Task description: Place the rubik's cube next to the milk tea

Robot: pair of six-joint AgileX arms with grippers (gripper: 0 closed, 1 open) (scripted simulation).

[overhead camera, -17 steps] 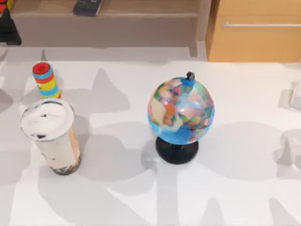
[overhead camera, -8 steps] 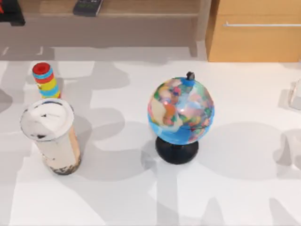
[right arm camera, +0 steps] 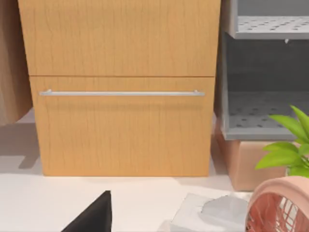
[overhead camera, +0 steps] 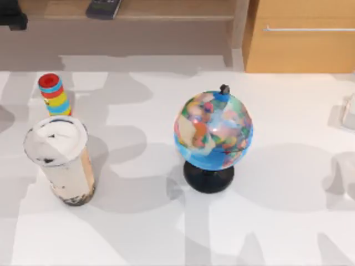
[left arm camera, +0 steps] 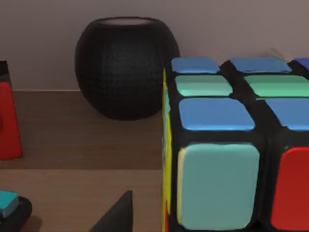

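Left claw point(left arm camera: 113, 217): one dark finger tip shows at the edge of the left wrist view, above a brown wooden shelf point(left arm camera: 82, 145). Whether it is open or closed cannot be told. It sits close to the rubik's cube point(left arm camera: 231, 145), presumably because the cube has to be fetched from the shelf before it can go anywhere near the cup.

Rubik's cube: stands on the wooden shelf, just beside the claw's finger and very close to the camera. Blue, green, pale teal, red and yellow tiles in a black grid. Contact with the claw cannot be made out. A round black mesh speaker point(left arm camera: 126, 67) stands behind it against the back wall; a red object point(left arm camera: 8, 121) stands farther along the shelf.

Left arm in the top view: a dark part at the far left corner point(overhead camera: 12, 16), over the shelf behind the table, well apart from the cup.

Milk tea point(overhead camera: 60, 160): upright on the white table point(overhead camera: 138, 233), near left, white film lid up, dark pearls at the base. The table beside it is bare, so the placing is judged not yet done.

Striped cylinder point(overhead camera: 54, 95): upright, just behind the cup.

Globe point(overhead camera: 213, 133): on a black stand, mid-table, well right of the cup.

Right claw point(right arm camera: 94, 215): parked on the right side of the table, facing a wooden drawer cabinet point(right arm camera: 120, 87); a dark finger tip shows, state cannot be told.
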